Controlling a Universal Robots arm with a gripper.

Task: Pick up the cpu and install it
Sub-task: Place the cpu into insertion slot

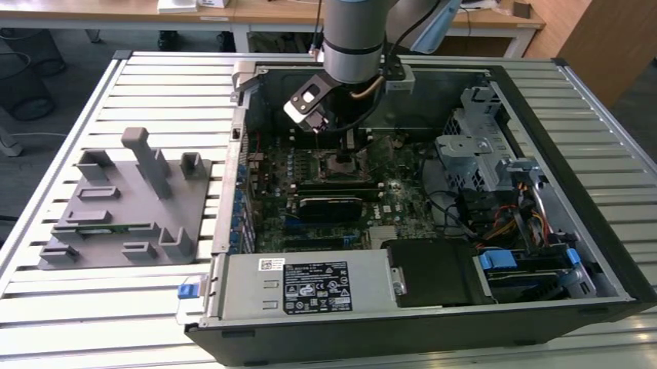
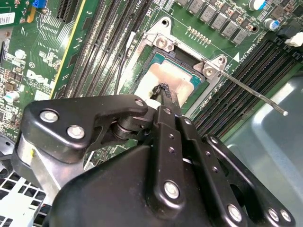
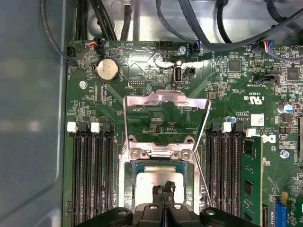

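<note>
The cpu [image 3: 147,178] lies flat in the open socket on the green motherboard [image 1: 308,207], its silver top [image 2: 176,79] showing under the gripper. My gripper [image 3: 164,188] hangs straight over it inside the computer case [image 1: 575,254], and its black fingertips [image 2: 164,91] are drawn together and rest on or just above the chip's top. Whether they touch it I cannot tell. The socket's metal load plate [image 3: 165,100] stands swung up, and the thin lever [image 2: 253,93] sticks out free beside the socket. In the exterior view the gripper [image 1: 347,147] hides most of the cpu.
Black memory slots [image 3: 90,175] flank the socket, with a green memory stick [image 3: 251,184] in one of them. A drive cage [image 1: 482,154], cables [image 1: 513,223] and a power supply [image 1: 308,284] crowd the case. A grey fixture tray [image 1: 123,207] sits on the slatted table at the exterior view's left.
</note>
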